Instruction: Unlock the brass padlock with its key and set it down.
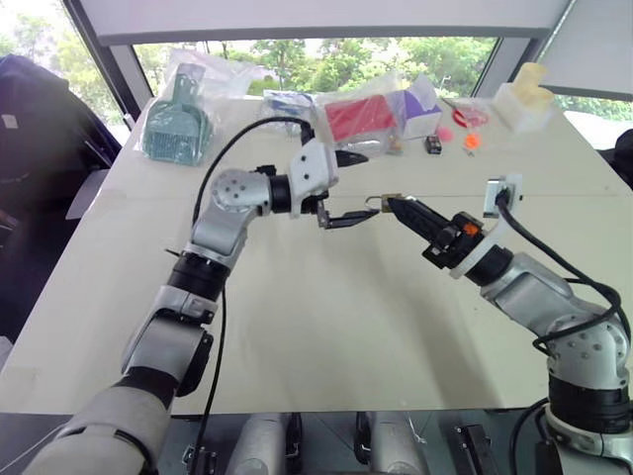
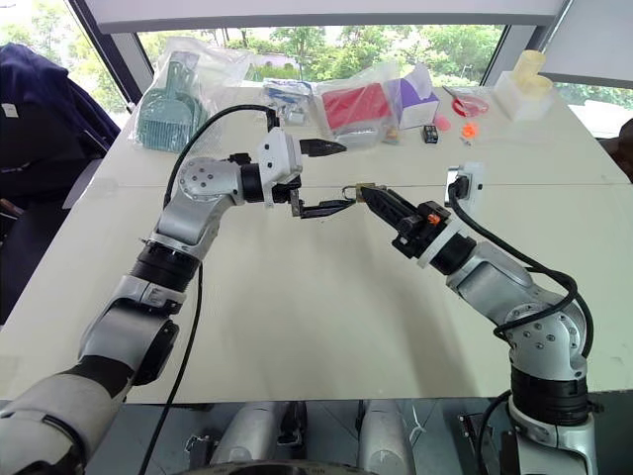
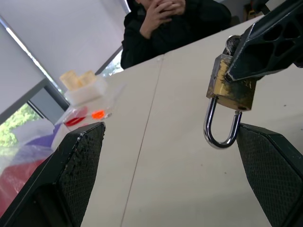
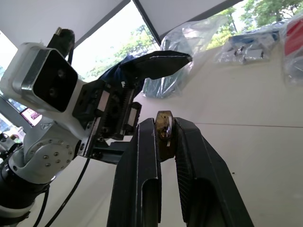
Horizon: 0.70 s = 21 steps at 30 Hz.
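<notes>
The brass padlock (image 3: pixel 230 87) is held in the air over the middle of the table (image 1: pixel 326 317), with my right gripper (image 1: pixel 394 205) shut on its body. Its silvery shackle (image 3: pixel 220 130) sticks out past the fingertips toward my left gripper and looks closed. A small silvery bit shows at the end opposite the shackle; I cannot tell whether it is the key. My left gripper (image 1: pixel 354 188) is open, pointing level at the padlock, with one finger above the shackle and one below, neither touching. In the right wrist view the padlock (image 4: pixel 164 130) sits pinched between the two fingers.
Bagged goods line the table's far edge: a teal brush (image 1: pixel 176 124), a red item (image 1: pixel 358 117), a purple box (image 1: pixel 420 109), a small black item (image 1: pixel 433 144), orange bits (image 1: pixel 470 141) and a cream container (image 1: pixel 524 99). A person in dark clothes (image 3: pixel 165 23) sits at the table's edge.
</notes>
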{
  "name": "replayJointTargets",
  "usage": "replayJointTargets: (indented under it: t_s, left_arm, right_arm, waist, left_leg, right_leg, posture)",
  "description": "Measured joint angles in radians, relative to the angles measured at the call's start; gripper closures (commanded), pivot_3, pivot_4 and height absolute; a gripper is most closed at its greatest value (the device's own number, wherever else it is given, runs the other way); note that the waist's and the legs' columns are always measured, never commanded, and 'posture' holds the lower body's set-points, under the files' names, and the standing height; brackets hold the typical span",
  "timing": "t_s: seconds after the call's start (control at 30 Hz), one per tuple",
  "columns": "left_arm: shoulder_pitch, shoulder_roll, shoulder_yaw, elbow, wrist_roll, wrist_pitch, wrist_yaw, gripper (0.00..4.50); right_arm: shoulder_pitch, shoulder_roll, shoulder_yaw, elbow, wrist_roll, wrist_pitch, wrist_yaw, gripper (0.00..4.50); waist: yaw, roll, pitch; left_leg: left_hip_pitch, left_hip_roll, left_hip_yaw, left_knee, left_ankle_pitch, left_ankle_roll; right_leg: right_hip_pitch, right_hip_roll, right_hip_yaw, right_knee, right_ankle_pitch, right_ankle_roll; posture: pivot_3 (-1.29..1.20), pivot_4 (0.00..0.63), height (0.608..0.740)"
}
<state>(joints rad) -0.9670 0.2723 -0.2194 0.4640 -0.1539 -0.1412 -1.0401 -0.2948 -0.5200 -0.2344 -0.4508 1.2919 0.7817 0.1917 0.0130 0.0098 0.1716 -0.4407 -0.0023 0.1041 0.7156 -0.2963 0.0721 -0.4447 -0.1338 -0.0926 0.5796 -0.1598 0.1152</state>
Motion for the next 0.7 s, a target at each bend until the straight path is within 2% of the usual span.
replayJointTargets:
  t_s: [0.7]
  left_arm:
    - [-0.047, -0.037, 0.001, 0.113, 0.079, -0.109, 0.084, 0.02]
  right_arm:
    - [0.01, 0.021, 0.021, -0.024, 0.018, 0.001, -0.029, 4.5]
  waist:
    - [0.0, 0.0, 0.0]
  left_leg:
    - [0.0, 0.0, 0.0, 0.0, 0.0, 0.0]
  right_leg:
    - [0.0, 0.0, 0.0, 0.0, 0.0, 0.0]
  posture:
    - [0.0, 0.15, 0.735]
